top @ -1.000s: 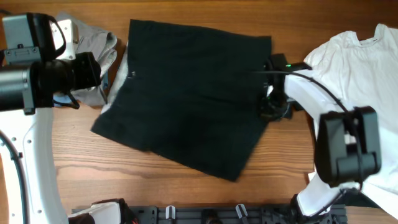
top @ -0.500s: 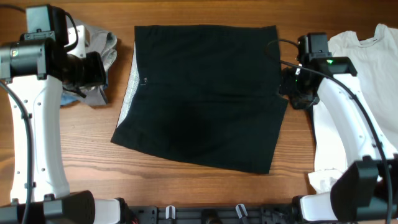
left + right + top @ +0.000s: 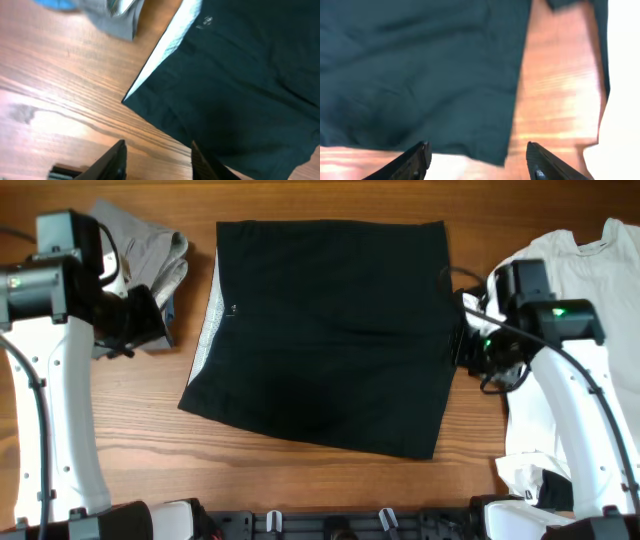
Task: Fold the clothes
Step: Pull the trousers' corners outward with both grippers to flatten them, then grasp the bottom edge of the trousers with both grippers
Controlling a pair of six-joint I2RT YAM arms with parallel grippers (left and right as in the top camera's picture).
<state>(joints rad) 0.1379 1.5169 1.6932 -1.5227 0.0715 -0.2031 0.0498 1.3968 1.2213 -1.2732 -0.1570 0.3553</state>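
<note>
Overhead: white T-shirt [image 3: 590,270] cut by the right edge; grey garment [image 3: 150,245] partly hidden behind left arm [image 3: 60,400]. Left wrist view blurred: mark [image 3: 204,21] on black garment [image 3: 240,75] unreadable; blue piece [image 3: 55,4] cut by the top edge.

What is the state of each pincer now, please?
Left pincer: open, holding nothing.
Right pincer: open, holding nothing.

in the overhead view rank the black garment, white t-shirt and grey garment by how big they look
1. black garment, clearly largest.
2. white T-shirt, though the frame edge and right arm cut it off.
3. grey garment, bunched and partly behind the left arm.
</note>
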